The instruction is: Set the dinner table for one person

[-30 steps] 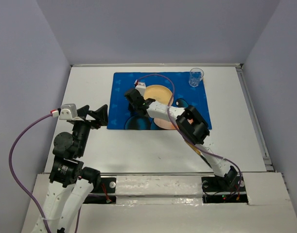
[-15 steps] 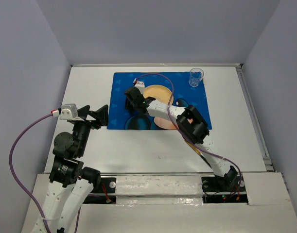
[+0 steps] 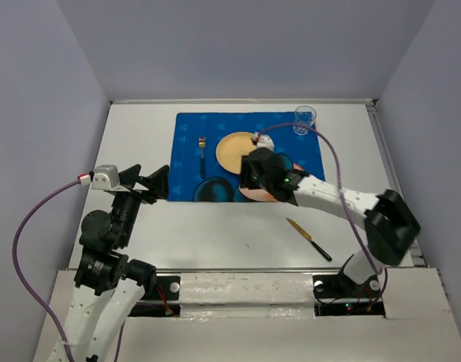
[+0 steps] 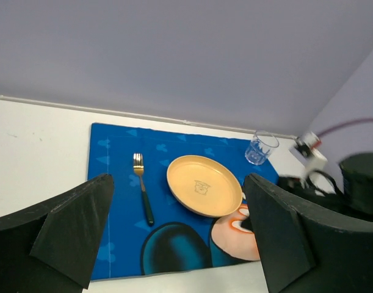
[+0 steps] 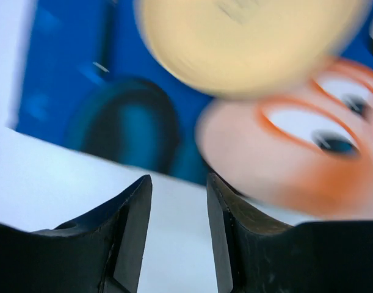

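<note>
The white dinner table (image 3: 136,136) carries a blue cartoon placemat (image 3: 189,177). On the mat lie a yellow plate (image 3: 236,149), a fork (image 3: 202,154) to the plate's left, and a clear glass (image 3: 304,121) at the far right corner. A knife (image 3: 308,239) lies on the bare table, near and right of the mat. My right gripper (image 3: 246,181) is open and empty, low over the mat's near edge; its wrist view shows the blurred plate (image 5: 247,43). My left gripper (image 3: 156,181) is open and empty, left of the mat; its view shows the fork (image 4: 142,195), plate (image 4: 203,193) and glass (image 4: 260,148).
Lavender walls enclose the table on the left, back and right. A rail runs along the right edge (image 3: 392,181). The right arm (image 3: 343,200) stretches across the table from the near right base, above the knife's far side.
My right gripper has drawn back from the left part of the mat toward the plate's near side, leaving the fork on the mat. The knife now shows. The left arm barely moved.
</note>
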You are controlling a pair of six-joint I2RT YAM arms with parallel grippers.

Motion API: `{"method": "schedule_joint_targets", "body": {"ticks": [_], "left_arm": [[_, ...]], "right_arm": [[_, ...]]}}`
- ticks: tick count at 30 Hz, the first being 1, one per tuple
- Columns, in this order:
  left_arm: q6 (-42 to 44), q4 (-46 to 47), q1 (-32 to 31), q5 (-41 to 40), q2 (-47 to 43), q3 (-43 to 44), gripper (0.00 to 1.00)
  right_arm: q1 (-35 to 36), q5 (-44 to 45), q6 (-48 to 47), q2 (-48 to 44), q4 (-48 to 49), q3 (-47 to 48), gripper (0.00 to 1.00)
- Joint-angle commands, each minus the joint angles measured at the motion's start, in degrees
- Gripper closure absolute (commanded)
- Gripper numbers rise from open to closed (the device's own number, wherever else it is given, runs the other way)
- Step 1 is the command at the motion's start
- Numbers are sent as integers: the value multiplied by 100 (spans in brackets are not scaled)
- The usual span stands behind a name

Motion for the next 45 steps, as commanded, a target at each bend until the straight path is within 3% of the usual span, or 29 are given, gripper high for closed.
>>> {"method": "schedule_joint_targets", "body": {"ticks": [1,4,5,10,15,22,26,31,36,40,45], "left_arm": [[46,304,-126,56,-173,-15,1],[63,286,-213,-6,-270,-14,1],[81,277,-257,-6,-305,-6,1],[107,251,-363,-94,-463,-6,1],[116,234,-504,-103,-534,3,1],[142,207,-688,-217,-613,12,1],[169,198,-785,-252,-639,12,1],[204,181,-908,-331,-631,21,1],[221,172,-943,-366,-613,21,1],[230,172,-943,-419,-613,21,1],[222,181,-943,-428,-543,21,1]], "right_arm": [[-380,-272,240,-1450,-1253,-2001,53],[-433,-597,811,-2383,-2369,-2628,50],[-433,-694,970,-2579,-2600,-2726,31],[-433,-653,1771,-3388,-4016,-2842,6],[-433,-344,2211,-3433,-4896,-2526,0],[-539,94,2510,-2943,-5266,-2280,0],[-662,341,2405,-2521,-5012,-2235,0],[-1099,211,1967,-2256,-4266,-2507,18],[-1566,-412,1342,-1985,-3580,-2788,22],[-1567,-896,999,-1702,-3219,-2833,28],[-1567,-1494,726,-1658,-2946,-2903,44]]}}
